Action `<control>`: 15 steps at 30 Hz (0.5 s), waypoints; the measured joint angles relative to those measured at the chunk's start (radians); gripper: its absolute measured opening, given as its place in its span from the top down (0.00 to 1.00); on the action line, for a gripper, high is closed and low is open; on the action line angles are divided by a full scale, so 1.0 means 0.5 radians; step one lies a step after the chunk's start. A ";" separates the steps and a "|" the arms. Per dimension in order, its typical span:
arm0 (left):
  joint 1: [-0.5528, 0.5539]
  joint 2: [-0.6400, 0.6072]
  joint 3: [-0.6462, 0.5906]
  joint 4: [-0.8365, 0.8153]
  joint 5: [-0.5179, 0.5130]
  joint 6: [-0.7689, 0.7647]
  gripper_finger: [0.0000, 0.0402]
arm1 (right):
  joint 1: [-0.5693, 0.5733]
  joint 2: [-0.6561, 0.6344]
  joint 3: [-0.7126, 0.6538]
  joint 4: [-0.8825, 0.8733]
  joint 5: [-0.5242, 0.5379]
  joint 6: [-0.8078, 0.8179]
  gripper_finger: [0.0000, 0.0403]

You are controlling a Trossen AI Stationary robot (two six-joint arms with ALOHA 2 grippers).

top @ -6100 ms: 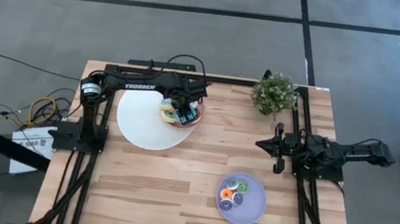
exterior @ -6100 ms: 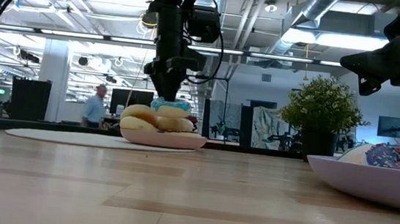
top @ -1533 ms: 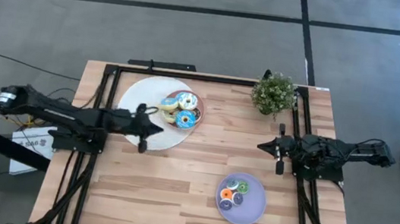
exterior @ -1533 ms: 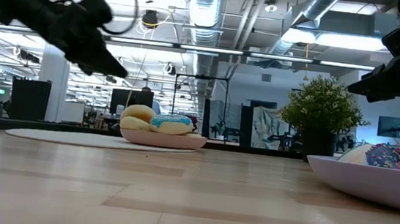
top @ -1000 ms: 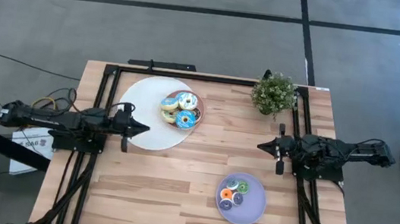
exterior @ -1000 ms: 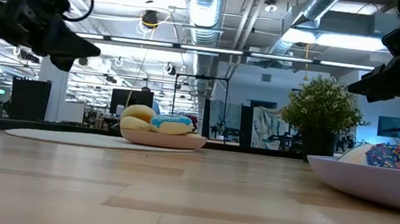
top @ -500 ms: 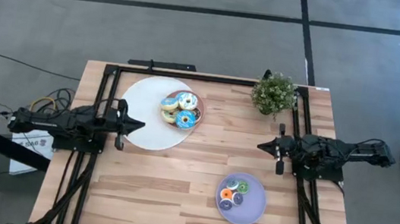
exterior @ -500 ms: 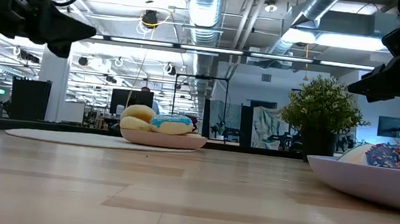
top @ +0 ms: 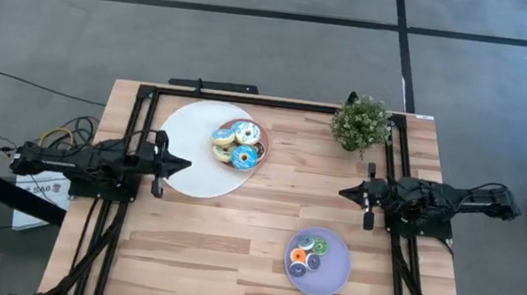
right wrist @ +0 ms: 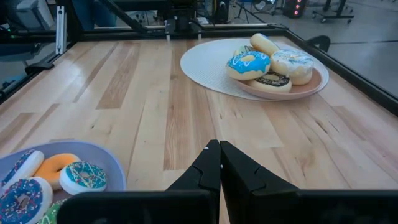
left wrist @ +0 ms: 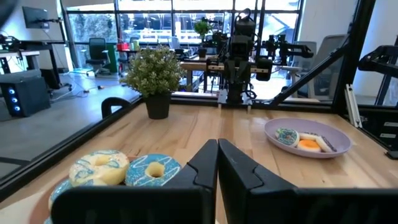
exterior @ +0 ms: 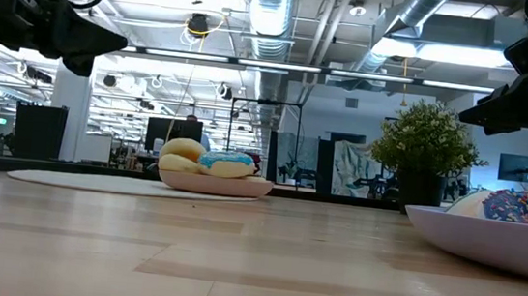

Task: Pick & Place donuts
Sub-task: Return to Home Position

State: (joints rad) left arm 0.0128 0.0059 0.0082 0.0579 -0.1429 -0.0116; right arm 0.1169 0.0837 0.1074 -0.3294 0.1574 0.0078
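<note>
Several large donuts [top: 238, 144], iced blue, cream and brown, sit piled on a pink plate [top: 264, 155] that rests on a white plate [top: 189, 123]. In the low view the pile [exterior: 212, 162] shows a cream one on top. Several small donuts [top: 308, 253] lie on a lavender plate [top: 330, 276] near the table's near edge. My left gripper [top: 183, 165] hovers shut at the white plate's left rim, above the table [exterior: 117, 35]. My right gripper [top: 343, 191] hovers shut at the table's right side. Both wrist views show shut, bare fingertips [left wrist: 217, 155] [right wrist: 219, 155].
A potted plant [top: 361, 122] stands at the far right corner. A black frame [top: 149, 93] runs along the table's edges. Bare wood lies between the two plates and along the near left [top: 190, 249].
My left gripper has drawn back toward the table's left edge and risen, closing shut, then held still. The plates have not moved, but a blue-iced donut now sits lower on the pile.
</note>
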 joint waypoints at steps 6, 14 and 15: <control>0.000 0.000 -0.002 0.000 0.000 -0.022 0.99 | 0.000 0.000 0.000 0.000 0.000 0.000 1.00; 0.000 0.000 -0.002 0.000 0.000 -0.025 0.99 | 0.000 0.000 0.000 0.001 0.000 0.000 1.00; 0.000 0.000 -0.002 0.000 0.000 -0.026 0.99 | 0.000 0.000 0.000 0.001 0.000 0.000 1.00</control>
State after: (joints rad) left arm 0.0128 0.0059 0.0071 0.0578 -0.1428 -0.0246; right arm 0.1169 0.0837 0.1074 -0.3290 0.1574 0.0078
